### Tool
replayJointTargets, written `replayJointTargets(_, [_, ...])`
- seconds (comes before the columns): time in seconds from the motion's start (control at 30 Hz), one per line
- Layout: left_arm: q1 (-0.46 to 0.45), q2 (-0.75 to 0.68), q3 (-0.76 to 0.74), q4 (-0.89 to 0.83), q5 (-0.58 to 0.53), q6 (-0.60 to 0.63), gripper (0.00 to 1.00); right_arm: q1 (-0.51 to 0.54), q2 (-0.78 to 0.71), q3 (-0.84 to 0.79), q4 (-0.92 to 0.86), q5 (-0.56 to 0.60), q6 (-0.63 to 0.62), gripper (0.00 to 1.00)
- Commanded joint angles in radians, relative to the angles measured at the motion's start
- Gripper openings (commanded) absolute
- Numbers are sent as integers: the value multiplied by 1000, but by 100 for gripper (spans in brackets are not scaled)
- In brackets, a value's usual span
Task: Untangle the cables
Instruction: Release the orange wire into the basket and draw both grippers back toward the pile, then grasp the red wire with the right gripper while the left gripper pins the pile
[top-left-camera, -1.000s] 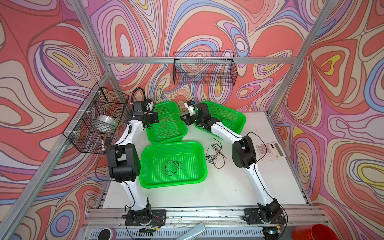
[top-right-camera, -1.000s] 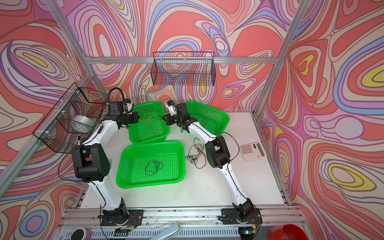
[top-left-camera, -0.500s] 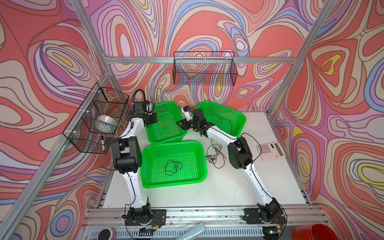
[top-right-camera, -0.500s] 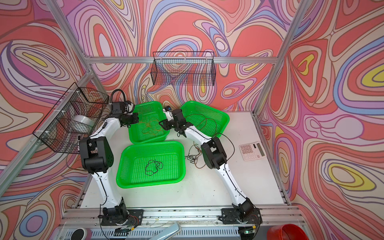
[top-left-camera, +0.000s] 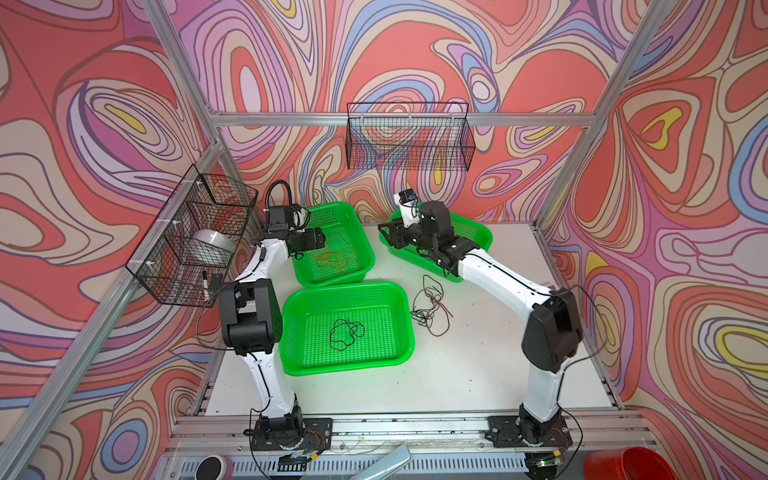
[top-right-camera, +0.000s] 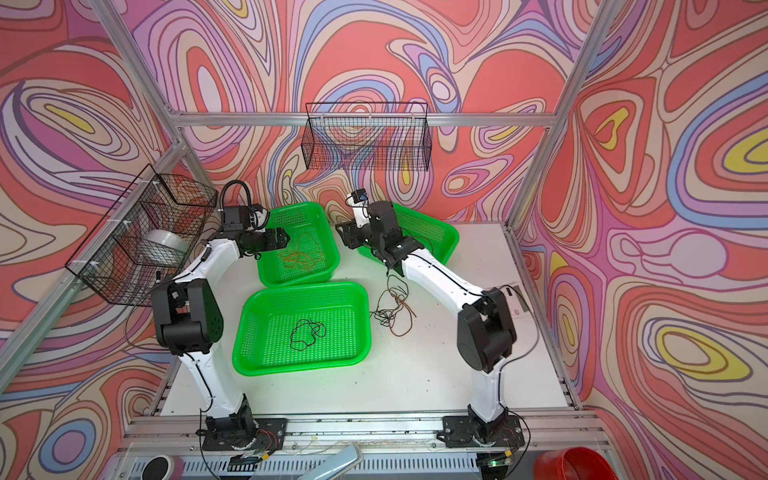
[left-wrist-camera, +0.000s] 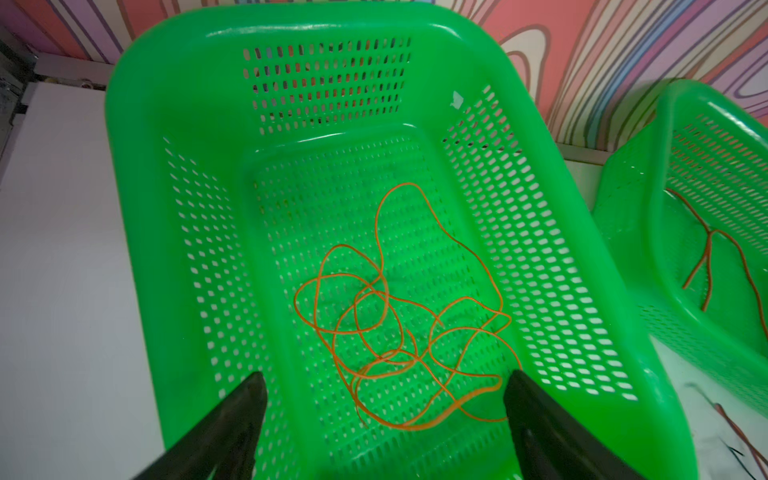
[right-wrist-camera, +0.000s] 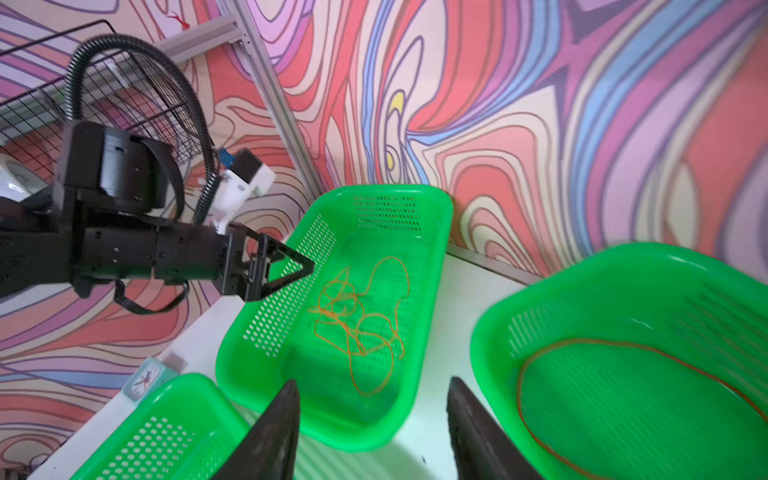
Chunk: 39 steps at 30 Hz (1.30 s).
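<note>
Lying loose in the perforated green plastic basket (left-wrist-camera: 174, 124), the thin orange cable (left-wrist-camera: 399, 324) is now released: left fingers (left-wrist-camera: 232, 419) are spread wide, right fingers (right-wrist-camera: 278, 432) partly, both empty; the black-brown cable tangle (top-left-camera: 430, 305) is left on the white bench (top-left-camera: 457, 374).

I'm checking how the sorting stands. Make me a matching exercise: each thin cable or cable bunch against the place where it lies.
1. thin orange cable
2. lone thin black cable
3. long red-brown cable
4. black-and-brown cable tangle

A. bare white tabletop
B. far-right green perforated plastic basket
C. near green basket
D. far-left green basket

Pairs: 1-D, 2-C, 3-B, 4-A.
</note>
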Motion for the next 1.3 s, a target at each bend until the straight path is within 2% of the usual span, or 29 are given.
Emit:
replayJointTargets(0.0, [-52,-125,-61,11,-39,25,96,-15,-111,-217,-98,148,37,56])
replayJointTargets(0.13, [-123,-258,-185,54,-96,48,96,-47,-217,-430,-143,182,146,50])
replayJointTargets(0.23, [-179,-329,-249,63,-125,50,96,-54,-206,-475,-141,150,209,47])
replayJointTargets(0.33, [-240,-368,-283,48,-167,72,96,-54,-119,-417,-199,132,243,46])
replayJointTargets(0.53, [-327,-447,-355,67,-158,78,96,-54,12,-371,-196,219,286,46])
replayJointTargets(0.7, [-347,-495,-382,76,-137,82,96,-57,140,-261,-259,246,284,45])
replayJointTargets(0.73, [-347,-504,-383,73,-138,83,96,-57,164,-244,-268,247,287,43])
replayJointTargets(0.83, [-349,-528,-383,72,-122,85,96,-57,194,-212,-267,247,281,30])
replayJointTargets(0.93, [-352,-537,-378,73,-95,81,95,-57,163,-219,-220,252,262,9])
replayJointTargets(1.0, [-361,-539,-380,76,-59,78,92,-57,107,-233,-203,255,241,0])
replayJointTargets(1.13, [-410,-561,-435,174,58,89,84,-57,-84,-320,-137,224,210,0])
replayJointTargets(1.27, [-494,-574,-526,307,128,81,80,-57,-237,-361,-163,175,200,0])
